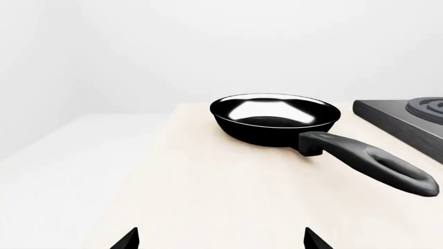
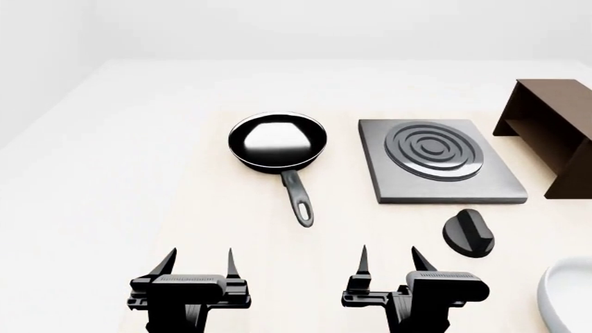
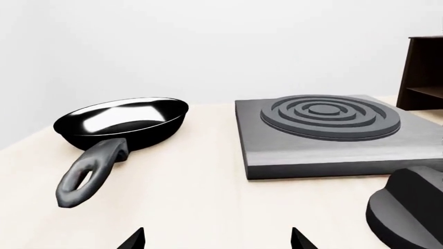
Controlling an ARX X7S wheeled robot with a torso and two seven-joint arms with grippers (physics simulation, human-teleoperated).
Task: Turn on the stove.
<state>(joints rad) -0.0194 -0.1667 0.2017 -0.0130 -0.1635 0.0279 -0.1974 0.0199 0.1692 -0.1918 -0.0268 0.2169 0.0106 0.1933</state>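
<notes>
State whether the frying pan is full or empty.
Empty: the frying pan shows only a bare, glossy inside in every view.

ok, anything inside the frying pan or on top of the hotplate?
Nothing in the frying pan, only glare on its base. The hotplate carries just its ring burner. The table under both is hidden.

Stove [image 2: 439, 165]: flat square grey metal hotplate, lying level on my worktop [image 2: 185, 208] at about 1 o'clock in the head view. Dark concentric ring burner [image 2: 434, 150] raised slightly, set toward its far side. Knob [image 2: 469, 233]: small, black, round base with a lever ridge on top, separate from the hotplate, just beside its near right corner at roughly 5 o'clock from it. Lever ridge points roughly toward 11 o'clock.
</notes>
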